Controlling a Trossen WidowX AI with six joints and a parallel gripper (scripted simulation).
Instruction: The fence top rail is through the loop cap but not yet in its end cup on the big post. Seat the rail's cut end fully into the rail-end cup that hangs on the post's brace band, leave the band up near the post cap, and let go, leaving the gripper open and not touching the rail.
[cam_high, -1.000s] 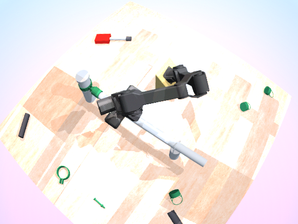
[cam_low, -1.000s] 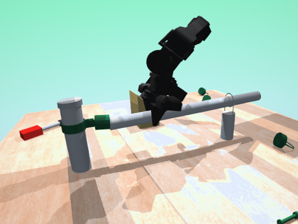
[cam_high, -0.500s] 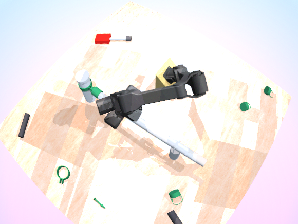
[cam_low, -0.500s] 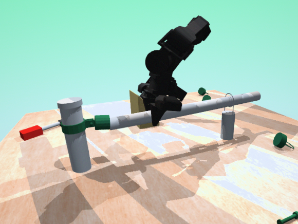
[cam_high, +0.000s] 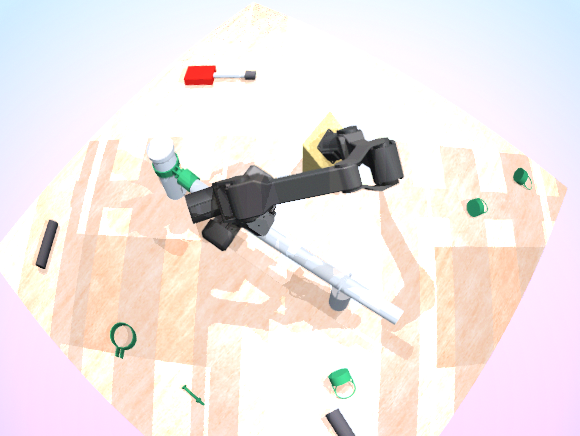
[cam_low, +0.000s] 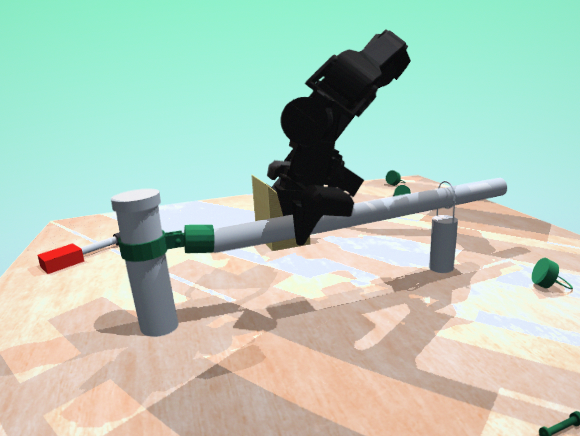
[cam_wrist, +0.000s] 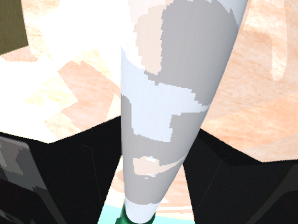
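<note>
The pale grey rail (cam_high: 320, 267) (cam_low: 240, 235) (cam_wrist: 165, 100) slopes down toward the big post (cam_high: 173, 188) (cam_low: 155, 295). Its near end meets the mouth of the green end cup (cam_high: 188, 180) (cam_low: 199, 238) (cam_wrist: 121, 220); the cut end is hidden, so its depth inside cannot be told. The cup hangs from the green brace band (cam_low: 144, 251), which sits on the post's upper part, a little below the cap (cam_low: 136, 199). My gripper (cam_low: 302, 226) (cam_wrist: 154, 123) is shut on the rail, one finger on each side. The rail's far part passes through the wire loop above the small post (cam_high: 339, 302) (cam_low: 442, 245).
A yellowish block (cam_high: 314, 150) (cam_low: 265, 205) stands behind the rail, by the arm's base. A red-handled tool (cam_high: 200, 75) (cam_low: 61, 258) lies beyond the post. Loose green caps (cam_high: 476, 207) (cam_high: 342, 377), a green ring (cam_high: 112, 336), a green bolt (cam_high: 193, 395) and dark cylinders (cam_high: 47, 244) lie around.
</note>
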